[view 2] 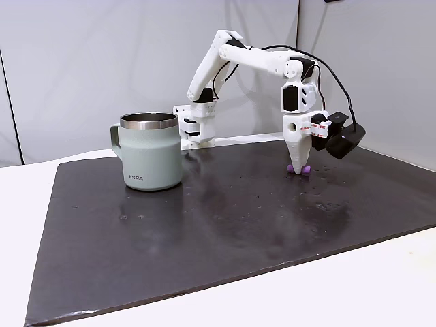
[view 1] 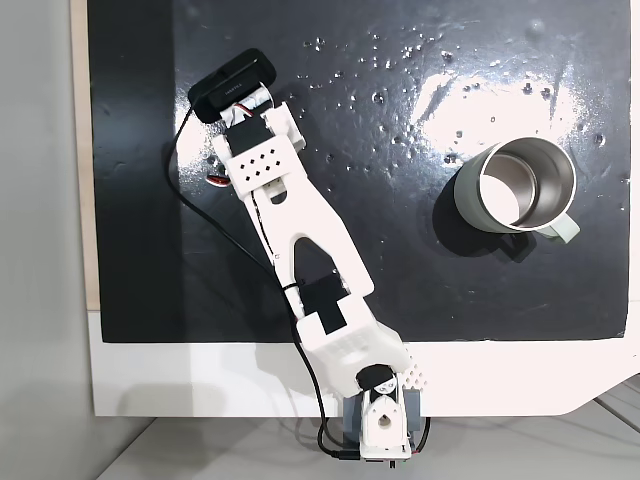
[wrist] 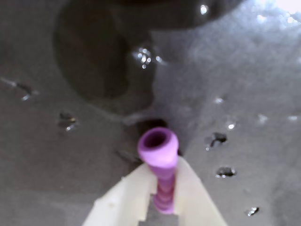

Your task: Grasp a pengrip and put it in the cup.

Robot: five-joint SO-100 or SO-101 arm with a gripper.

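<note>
A white 3D-printed robot arm [view 2: 238, 58] stands at the far edge of a dark, glossy mat [view 2: 225, 225] laid over a white worktop [view 1: 200, 385]. In the side-on fixed view the arm rises from its base, arches over at the elbow and drops its wrist straight down, so the claw [view 2: 298, 165] points vertically at the mat, its tip at the surface. A black camera [view 2: 343, 142] hangs off the wrist on the side away from the mug, with a black cable looping back along the arm.

In the top-down fixed view the arm stretches diagonally from its base at the lower edge of the mat up toward the upper left, well away from the mug.

The wrist view looks down between the two white fingers [wrist: 123, 200]. They are clenched on the pengrip [wrist: 160, 165], a small light-purple ribbed tube, gripping its lower part from both sides. Its open flared end sticks out beyond the fingertips. From the side, the purple piece shows at the claw's tip, right at the mat.

The mug [view 2: 148, 151], pale grey-green with a shiny steel inside, stands upright on the mat, well apart from the claw. Its handle faces away from the arm.
</note>
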